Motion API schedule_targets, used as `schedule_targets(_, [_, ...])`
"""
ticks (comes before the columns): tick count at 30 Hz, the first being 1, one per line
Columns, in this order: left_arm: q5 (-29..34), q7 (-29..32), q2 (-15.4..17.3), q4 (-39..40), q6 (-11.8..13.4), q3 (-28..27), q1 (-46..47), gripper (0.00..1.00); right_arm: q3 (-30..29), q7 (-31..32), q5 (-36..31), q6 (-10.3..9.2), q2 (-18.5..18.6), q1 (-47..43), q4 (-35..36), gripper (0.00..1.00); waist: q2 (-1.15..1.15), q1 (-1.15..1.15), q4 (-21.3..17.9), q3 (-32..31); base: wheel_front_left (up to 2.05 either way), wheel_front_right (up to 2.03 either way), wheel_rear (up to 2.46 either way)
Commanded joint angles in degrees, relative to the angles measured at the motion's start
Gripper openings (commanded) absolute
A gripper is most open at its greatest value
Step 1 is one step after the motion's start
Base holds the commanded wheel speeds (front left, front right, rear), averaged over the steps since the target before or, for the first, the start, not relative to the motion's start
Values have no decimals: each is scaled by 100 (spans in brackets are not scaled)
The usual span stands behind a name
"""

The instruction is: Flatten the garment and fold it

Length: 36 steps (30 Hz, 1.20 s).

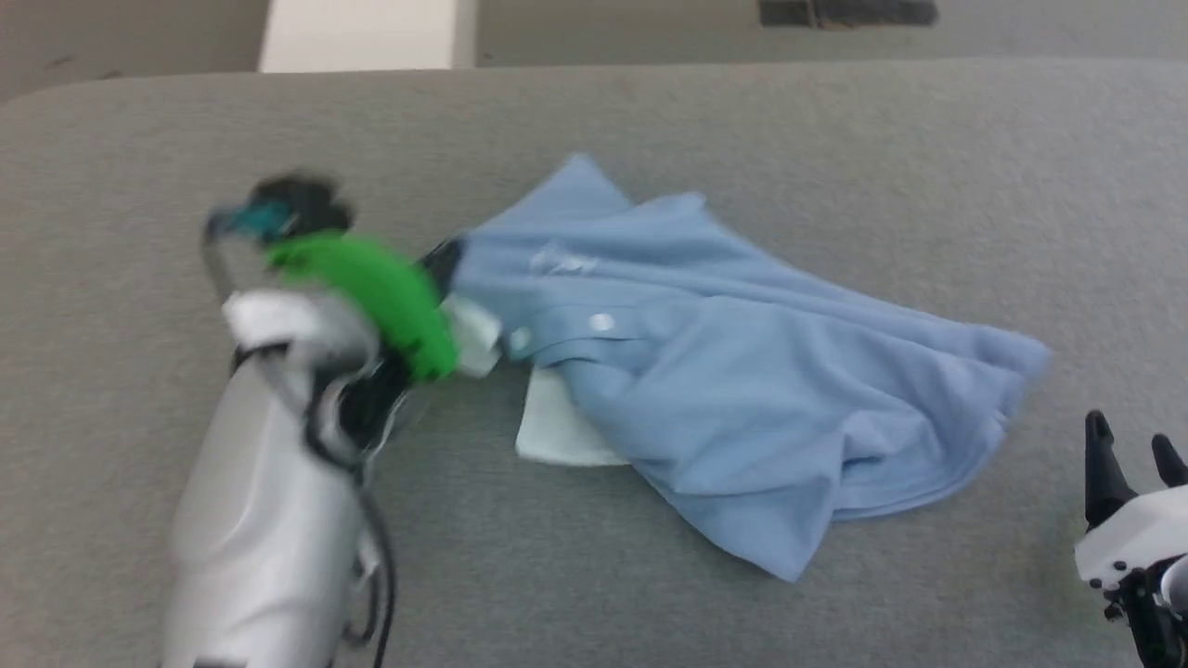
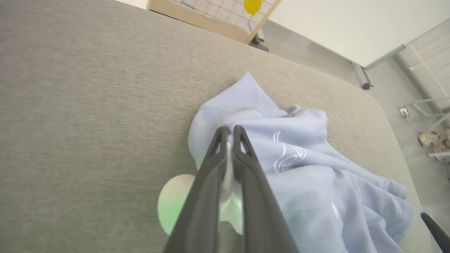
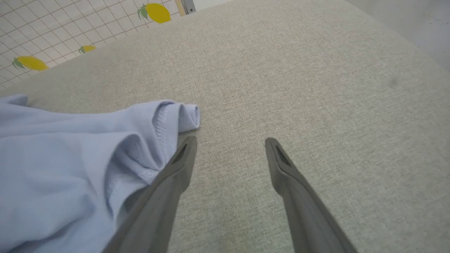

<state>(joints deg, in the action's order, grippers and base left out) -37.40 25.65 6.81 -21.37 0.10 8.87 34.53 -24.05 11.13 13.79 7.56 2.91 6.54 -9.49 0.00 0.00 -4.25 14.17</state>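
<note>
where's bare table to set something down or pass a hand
Free: grey fabric tabletop beyond the light blue polo shirt, and the near strip in front of it. Crowded: the collar end, clamped by the left gripper; the hem beside the open right gripper.

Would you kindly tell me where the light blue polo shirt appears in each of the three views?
Head view: polo shirt centre, crumpled, reaching right.
Left wrist view: polo shirt centre to lower right, pinched by the left gripper.
Right wrist view: polo shirt lower left, beside the open right gripper.
Shared landmark: grey tabletop under it.
</note>
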Motion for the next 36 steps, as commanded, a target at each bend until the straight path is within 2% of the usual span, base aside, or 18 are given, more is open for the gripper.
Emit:
schedule_targets(1, [-32,-75,120,157,132,-130,-395,0,19,16,-32,-8,-3,-82,35,100,0,0,440,-359,0,0,0])
schedule_targets(4, [-127,-122,165,580,413,-346,-1298,0,52,42,-37,-8,-3,-162,69,100,0,0,614,-435,0,0,0])
schedule_targets(10, [-359,-10,-34,1165,594,-316,-2542,0,142,78,-31,-8,-3,-192,114,100,0,0,803,-461,0,0,0])
schedule_targets(11, [-404,-71,-69,1263,570,-325,-2581,28,163,80,-41,-8,-3,-195,125,100,0,0,821,-469,0,0,0])
schedule_targets(12, [-489,-194,-105,1379,501,-376,-2579,100,200,85,-49,-8,-3,-202,146,100,0,0,840,-488,0,0,0])
schedule_targets(15, [-315,-759,-4,1701,330,-501,-2444,100,482,259,-90,-8,-3,-254,262,100,0,0,854,-521,0,0,0])
schedule_targets(18, [222,-1883,182,2094,56,-592,-2347,100,995,1004,7,-8,9,-410,323,100,0,0,832,-534,0,0,0])
schedule_targets(21, [740,-2935,270,2198,1,-678,-2472,100,1269,1681,71,-8,73,-484,433,100,0,0,799,-503,0,0,0])
schedule_targets(24, [1163,-3661,258,2136,56,-635,-2697,100,1423,2317,-45,-8,223,-488,476,100,0,0,810,-430,0,0,0])
schedule_targets(31, [1443,-4033,0,2078,120,-658,-2944,100,1706,2710,-201,-8,491,-133,202,100,0,0,972,-193,0,0,0])
schedule_targets(32, [1462,-4044,-24,2065,102,-666,-2953,100,1724,2745,-185,-8,524,-72,109,89,0,0,1005,-163,0,0,0])
schedule_targets(33, [1468,-4050,-47,2052,91,-678,-2952,100,1780,2779,-206,-8,592,-34,40,47,0,0,1041,-141,0,0,0])
schedule_targets(34, [1481,-4054,-69,2036,74,-688,-2951,100,1847,2813,-184,-8,665,18,-32,21,0,0,1073,-117,0,0,0])
schedule_targets(35, [1494,-4057,-87,2033,62,-698,-2941,100,1870,2858,-147,-8,724,68,-88,0,0,0,1102,-95,0,0,0])
schedule_targets(36, [1512,-4060,-111,2036,46,-710,-2923,100,1917,2908,-131,-8,845,155,-129,0,0,0,1136,-76,0,0,0])
